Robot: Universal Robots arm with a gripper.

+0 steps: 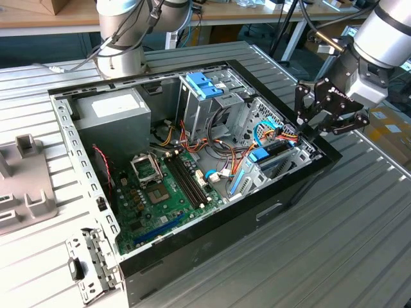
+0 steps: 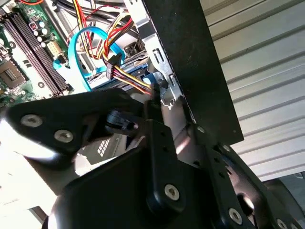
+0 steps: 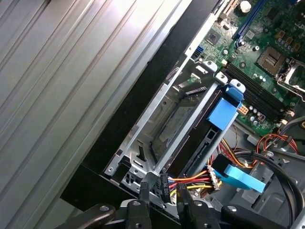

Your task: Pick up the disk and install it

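Note:
The disk stands on edge inside the drive bay at the corner of the open computer case, on the exterior view's right. Its narrow black side shows between the bay's metal rails, and a blue tab stands at its edge. The same blue tab is visible in the exterior view. My gripper hovers just above that corner of the case, nearly closed, with nothing between its fingers. In the first wrist view the gripper hangs over the bay's end, close to a black plug on red and yellow wires.
A tall metal cage with light-blue handles and a grey power-supply box stand at the case's far side. The green motherboard fills the floor. Blue and coloured cables loop beside the bay. The case rests on a slatted metal table.

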